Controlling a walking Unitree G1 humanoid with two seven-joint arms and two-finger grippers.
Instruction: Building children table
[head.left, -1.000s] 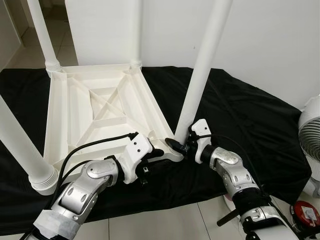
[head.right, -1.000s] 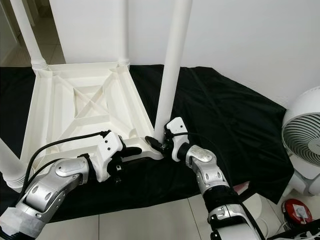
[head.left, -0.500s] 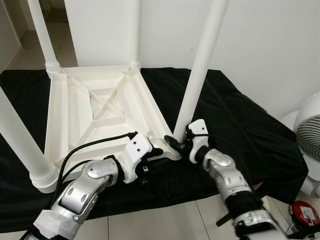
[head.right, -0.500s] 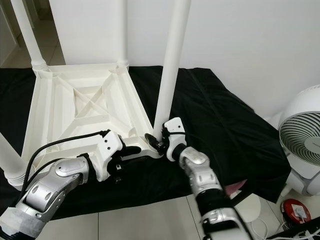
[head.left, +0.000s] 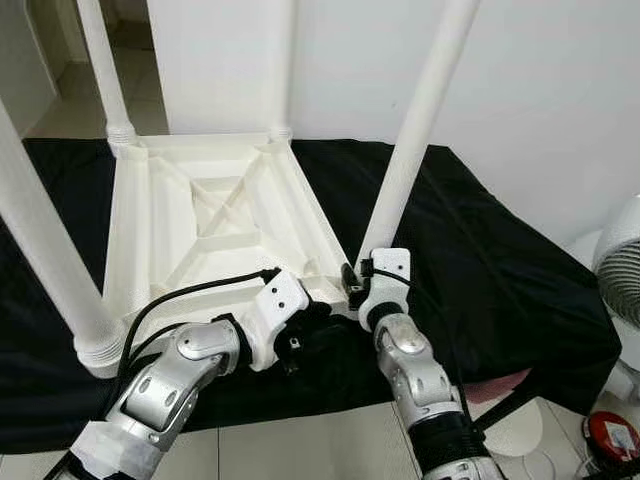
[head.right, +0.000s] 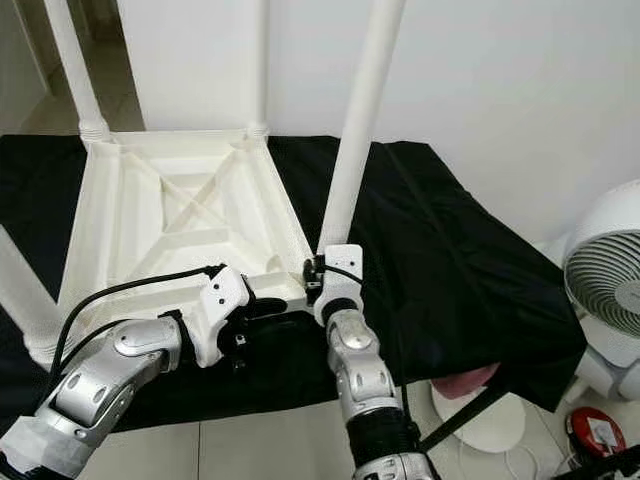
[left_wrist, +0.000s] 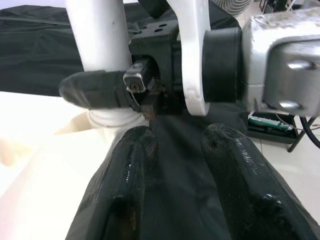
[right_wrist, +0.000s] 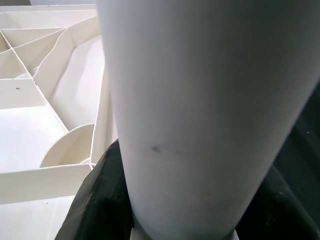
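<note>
Tabletop (head.left: 200, 215) upside down on black cloth (head.left: 480, 260); right hand (head.left: 352, 288) clamped round near-corner leg (head.left: 410, 160), left hand (head.left: 318, 318) slightly open, empty, bracing corner; keep leg vertical while twisting home.

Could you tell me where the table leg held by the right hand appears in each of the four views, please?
Left eye view: the table leg slants from top right down to the tabletop corner.
Right eye view: the leg stands right of centre.
Left wrist view: its base shows at upper left, behind a right hand finger.
Right wrist view: the leg runs down the middle.
Shared landmark: the upturned white tabletop.
</note>
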